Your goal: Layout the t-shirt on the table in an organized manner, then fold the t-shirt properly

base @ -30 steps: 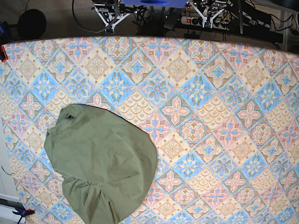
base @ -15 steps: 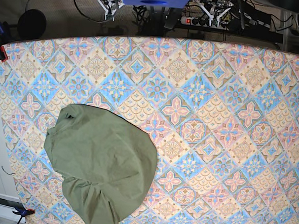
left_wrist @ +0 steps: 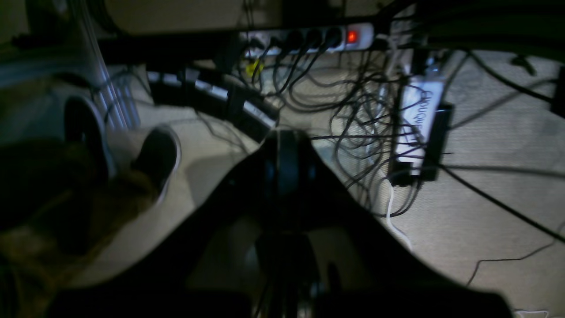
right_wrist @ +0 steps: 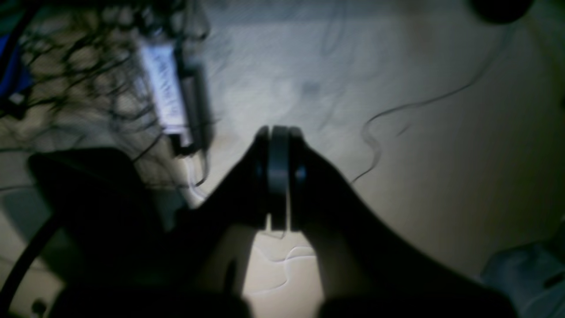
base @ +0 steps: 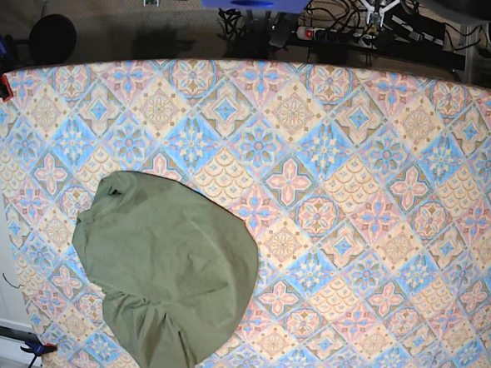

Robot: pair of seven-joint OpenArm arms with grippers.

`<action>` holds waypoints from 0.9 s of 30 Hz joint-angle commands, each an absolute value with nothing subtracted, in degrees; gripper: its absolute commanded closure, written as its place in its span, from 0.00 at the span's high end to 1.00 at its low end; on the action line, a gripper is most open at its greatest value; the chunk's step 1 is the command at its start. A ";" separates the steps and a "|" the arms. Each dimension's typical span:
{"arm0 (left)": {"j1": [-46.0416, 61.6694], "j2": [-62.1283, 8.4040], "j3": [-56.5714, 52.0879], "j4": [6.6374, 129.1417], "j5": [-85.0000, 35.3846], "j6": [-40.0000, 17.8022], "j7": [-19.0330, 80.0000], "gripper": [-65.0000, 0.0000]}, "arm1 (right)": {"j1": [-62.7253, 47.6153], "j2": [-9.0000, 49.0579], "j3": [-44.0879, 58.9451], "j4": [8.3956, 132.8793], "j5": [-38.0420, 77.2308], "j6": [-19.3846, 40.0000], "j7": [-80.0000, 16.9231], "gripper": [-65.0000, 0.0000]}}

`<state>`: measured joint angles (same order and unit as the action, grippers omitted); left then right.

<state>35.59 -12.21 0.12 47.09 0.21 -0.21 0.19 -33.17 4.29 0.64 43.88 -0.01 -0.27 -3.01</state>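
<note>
the t-shirt (base: pixel 168 283) is soft matt cloth with light creases. the surface (base: pixel 378 200) wears a smooth printed cloth, matt too.

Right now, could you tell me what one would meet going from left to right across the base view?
Red clamp on the table's corner → olive-green t-shirt, bunched in a heap → a long bare stretch of the patterned table to its right edge.

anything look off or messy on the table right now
Yes: the t-shirt is not laid out. It sits as a rumpled, rounded heap near the table's front-left corner in the base view, edges tucked under, no sleeves or neckline spread flat. Nothing looks spilled or damaged.
</note>
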 commanded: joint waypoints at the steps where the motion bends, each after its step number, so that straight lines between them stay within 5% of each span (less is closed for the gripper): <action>1: 38.81 -13.58 -0.04 50.59 0.04 0.22 -0.04 0.00 | -35.38 4.53 2.24 46.11 0.04 -0.22 -2.86 0.00; 21: 64.84 -20.97 -0.57 100.26 -4.44 0.40 0.04 0.00 | -56.75 4.79 20.88 97.89 0.04 -0.22 -10.15 0.00; 27: 65.63 -21.49 -2.51 115.38 -5.85 0.40 9.89 0.00 | -58.86 4.79 23.78 112.22 0.04 -0.22 -17.54 0.00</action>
